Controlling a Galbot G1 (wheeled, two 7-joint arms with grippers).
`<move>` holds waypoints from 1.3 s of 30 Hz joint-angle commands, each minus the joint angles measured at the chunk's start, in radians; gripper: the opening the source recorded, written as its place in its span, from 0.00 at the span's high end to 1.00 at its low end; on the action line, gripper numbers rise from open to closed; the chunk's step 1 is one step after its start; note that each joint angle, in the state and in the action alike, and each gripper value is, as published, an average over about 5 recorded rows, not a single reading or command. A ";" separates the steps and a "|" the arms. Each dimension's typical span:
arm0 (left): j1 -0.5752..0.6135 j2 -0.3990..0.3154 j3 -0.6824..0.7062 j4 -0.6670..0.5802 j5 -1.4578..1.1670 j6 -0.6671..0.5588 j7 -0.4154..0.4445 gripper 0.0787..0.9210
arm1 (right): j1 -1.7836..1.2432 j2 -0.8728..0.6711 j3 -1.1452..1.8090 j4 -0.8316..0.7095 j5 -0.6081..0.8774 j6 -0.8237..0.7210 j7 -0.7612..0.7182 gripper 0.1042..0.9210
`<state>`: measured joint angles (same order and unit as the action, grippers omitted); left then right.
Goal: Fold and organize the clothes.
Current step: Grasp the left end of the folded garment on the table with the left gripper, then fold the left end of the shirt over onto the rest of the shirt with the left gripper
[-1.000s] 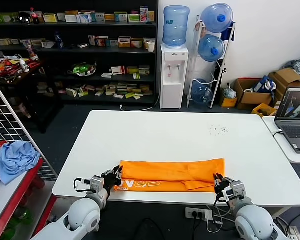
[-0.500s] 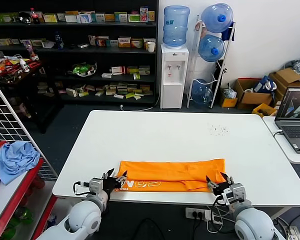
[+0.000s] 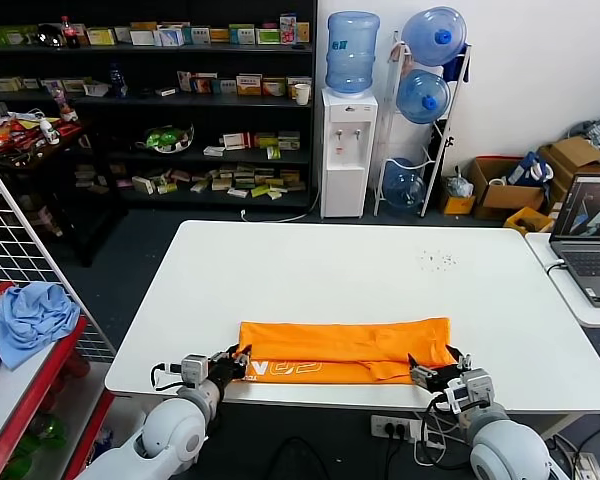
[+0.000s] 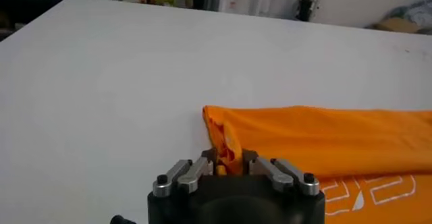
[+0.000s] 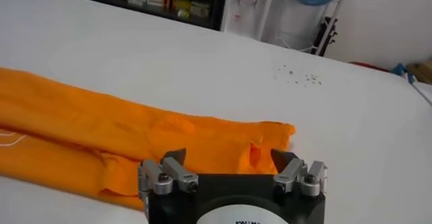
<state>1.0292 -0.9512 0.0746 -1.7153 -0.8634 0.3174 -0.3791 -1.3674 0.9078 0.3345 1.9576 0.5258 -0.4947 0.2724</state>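
Observation:
The orange T-shirt lies folded into a long strip along the front edge of the white table, with white lettering showing on its lower layer. My left gripper is at the strip's left end. In the left wrist view the gripper is closing on a pinched-up fold of the shirt. My right gripper is at the strip's right end. In the right wrist view it is open, its jaws wide apart either side of the shirt's near corner.
A laptop sits on a side table at the right. A light blue cloth lies on a red shelf beside a wire rack at the left. Dark specks dot the table's far right. A water dispenser and shelves stand behind.
Both grippers opened at the shirt's ends. Now the left is closing on the left end, and the right is over the right corner, still open.

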 commanded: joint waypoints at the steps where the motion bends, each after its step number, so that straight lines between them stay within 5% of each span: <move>1: -0.022 0.016 -0.011 0.009 -0.012 0.001 0.009 0.76 | 0.001 0.009 0.001 0.001 -0.012 0.025 0.002 0.12; 7: -0.054 0.120 -0.083 0.047 -0.016 0.002 0.014 0.94 | 0.012 0.032 0.015 -0.012 -0.064 0.131 0.000 0.12; 16: -0.080 0.311 -0.211 0.184 0.050 -0.032 0.034 0.96 | 0.017 0.065 0.013 -0.025 -0.120 0.189 -0.003 0.12; 21: -0.064 0.361 -0.237 0.137 0.039 -0.039 0.034 0.96 | 0.015 0.071 0.011 -0.027 -0.125 0.197 0.000 0.12; 30: -0.020 0.238 -0.131 -0.240 -0.147 0.048 -0.075 0.96 | 0.022 0.083 0.007 -0.052 -0.161 0.213 0.021 0.12; 39: -0.068 -0.006 0.057 -0.282 -0.216 0.075 -0.146 0.96 | 0.012 0.097 0.035 -0.091 -0.183 0.235 0.025 0.12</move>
<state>0.9918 -0.7516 -0.0330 -1.8530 -0.9761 0.3564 -0.4460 -1.3524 0.9959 0.3585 1.8904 0.3682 -0.2773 0.2931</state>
